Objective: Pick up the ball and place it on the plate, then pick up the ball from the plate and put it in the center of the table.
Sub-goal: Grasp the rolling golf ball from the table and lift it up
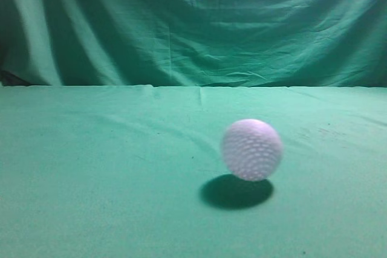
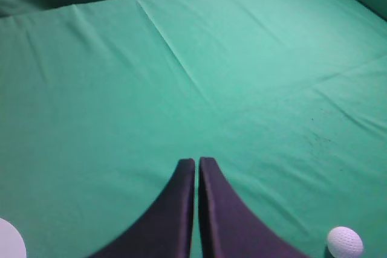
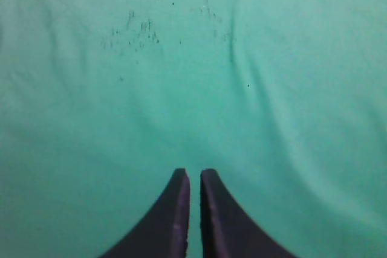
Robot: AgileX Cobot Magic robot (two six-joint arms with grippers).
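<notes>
The ball [image 1: 251, 149], white with a dimpled, faintly lilac surface, rests on the green cloth table [image 1: 97, 167] right of the middle in the exterior view, close to the camera. It also shows at the lower right edge of the left wrist view [image 2: 344, 243], well right of my left gripper [image 2: 197, 162], which is shut and empty above the cloth. A white curved edge at the lower left corner of that view is the plate [image 2: 9, 243]. My right gripper [image 3: 194, 173] is shut and empty over bare cloth. Neither gripper shows in the exterior view.
A draped green curtain [image 1: 193, 22] hangs behind the table's far edge. Small dark specks mark the cloth [image 3: 136, 31] ahead of the right gripper. A crease runs across the cloth [image 2: 175, 52] ahead of the left gripper.
</notes>
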